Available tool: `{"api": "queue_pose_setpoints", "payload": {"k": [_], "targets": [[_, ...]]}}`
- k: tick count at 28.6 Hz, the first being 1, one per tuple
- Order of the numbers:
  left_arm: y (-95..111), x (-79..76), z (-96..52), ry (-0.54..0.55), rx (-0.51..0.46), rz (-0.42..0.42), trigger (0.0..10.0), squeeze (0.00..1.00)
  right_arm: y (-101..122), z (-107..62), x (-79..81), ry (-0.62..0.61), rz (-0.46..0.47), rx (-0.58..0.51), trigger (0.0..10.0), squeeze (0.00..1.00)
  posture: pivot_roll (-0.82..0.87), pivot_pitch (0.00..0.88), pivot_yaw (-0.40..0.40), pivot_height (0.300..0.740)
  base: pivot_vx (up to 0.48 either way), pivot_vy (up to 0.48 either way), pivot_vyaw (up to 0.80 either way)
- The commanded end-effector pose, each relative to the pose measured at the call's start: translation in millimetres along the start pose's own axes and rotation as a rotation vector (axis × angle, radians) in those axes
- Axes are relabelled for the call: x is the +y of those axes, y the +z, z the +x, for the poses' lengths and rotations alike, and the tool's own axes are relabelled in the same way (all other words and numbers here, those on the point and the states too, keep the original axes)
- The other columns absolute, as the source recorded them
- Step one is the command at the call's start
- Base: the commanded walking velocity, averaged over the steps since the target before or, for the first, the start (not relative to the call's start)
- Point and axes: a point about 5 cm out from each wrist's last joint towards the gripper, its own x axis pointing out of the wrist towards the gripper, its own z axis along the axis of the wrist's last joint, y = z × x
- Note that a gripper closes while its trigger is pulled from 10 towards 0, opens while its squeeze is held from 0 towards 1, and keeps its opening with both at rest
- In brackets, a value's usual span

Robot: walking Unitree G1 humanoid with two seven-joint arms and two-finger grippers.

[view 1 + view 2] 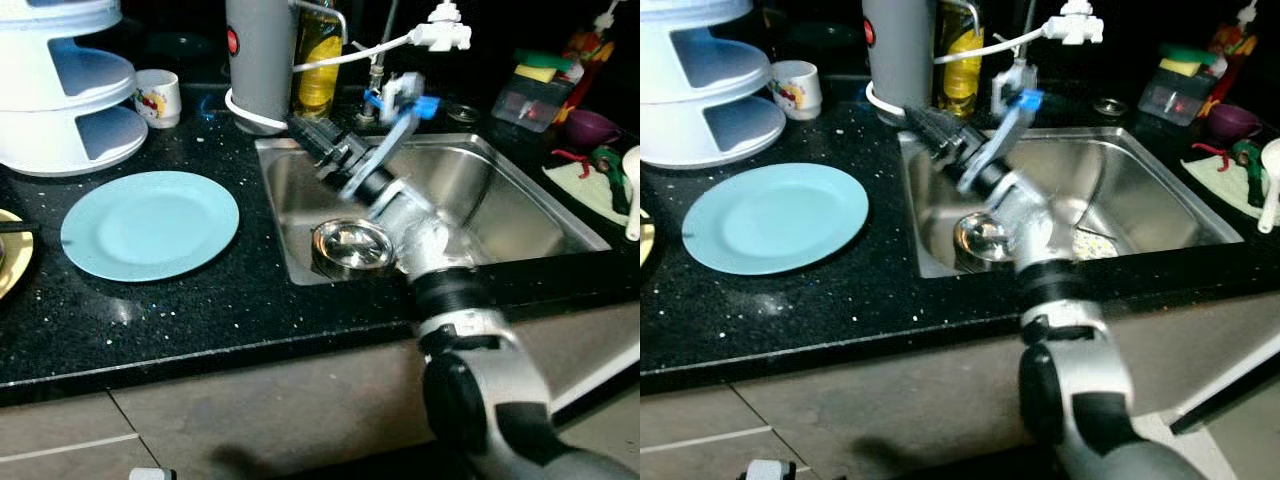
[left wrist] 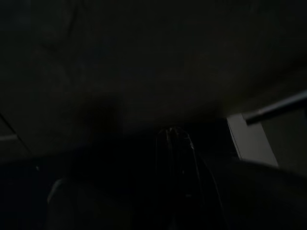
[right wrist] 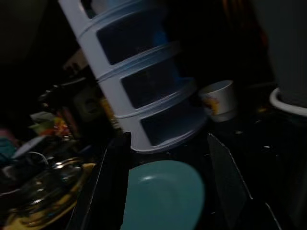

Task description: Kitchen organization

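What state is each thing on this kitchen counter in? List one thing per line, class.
Blue plate: flat on the counter, nothing on it.
Steel bowl: upright in the sink.
White cup: upright beside the white tiered rack.
Oil bottle: upright behind the sink.
Right gripper: open, holding nothing, over the sink's left edge, pointing toward the rack.
Left gripper: too dark to judge.

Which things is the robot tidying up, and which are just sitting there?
For the job:
right gripper, jaws open, over the counter beside the sink, aimed at the rack
rack
steel bowl in the sink

Just lying about:
mug
oil bottle
purple bowl
sponge box
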Motion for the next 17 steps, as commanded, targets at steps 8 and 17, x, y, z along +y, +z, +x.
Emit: {"api": "queue_pose_setpoints", "payload": {"k": [8, 17], "targets": [[23, 14.9, 15.7, 0.1, -0.047, 0.147, 10.0, 0.0, -7, -8.7, 12.2, -0.007, -0.034, 0.002, 10.0, 0.0, 0.13, 0.0, -0.062, 0.74, 0.0, 0.0, 0.2], [39, 17.4, 24.9, 0.091, -0.066, 0.152, 10.0, 0.0, -27, -6.2, 31.5, 0.068, -0.131, 0.099, 10.0, 0.0, 0.13, 0.0, -0.052, 0.74, 0.0, 0.0, 0.8]]}}
